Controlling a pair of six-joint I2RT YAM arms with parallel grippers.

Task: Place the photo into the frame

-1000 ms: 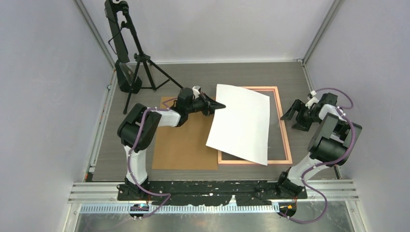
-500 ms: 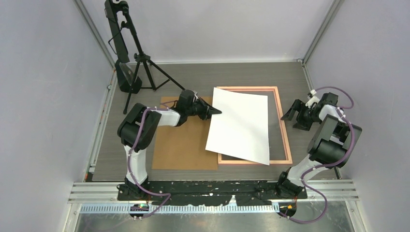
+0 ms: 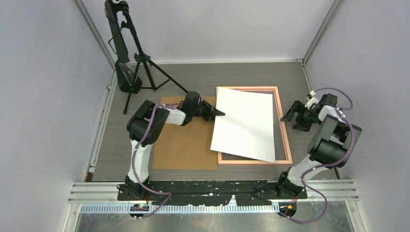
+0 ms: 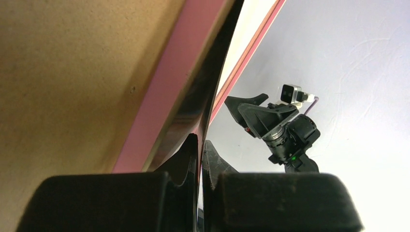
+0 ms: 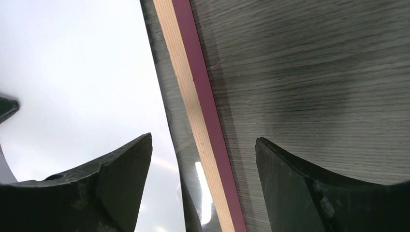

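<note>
Nearest, bolted along the tabletop (image 3: 193,77) edge: the left arm (image 3: 140,140) and the right arm (image 3: 329,140). Just beyond, flat on the grey wood grain: a plain brown backing board (image 3: 183,145). Just beside its right edge, also lying flat: the salmon-pink frame (image 3: 286,140).

Over the frame, white back up: the photo (image 3: 246,125). Sits skewed against the rails, near-left corner hanging past the left rail toward the board, far-right corner inside the opening.

Left jaws: pinched shut on the photo's left edge, close to its middle. In the left wrist view, the thin sheet clamped between the two dark pads.

Right jaws: spread wide, gripping nothing, close to the far half of the frame's right rail. In the right wrist view, that rail (image 5: 193,96) visible in the gap between the fingers, the white sheet (image 5: 72,72) off to one side.

Farthest, at the back left: a black tripod (image 3: 140,63).
</note>
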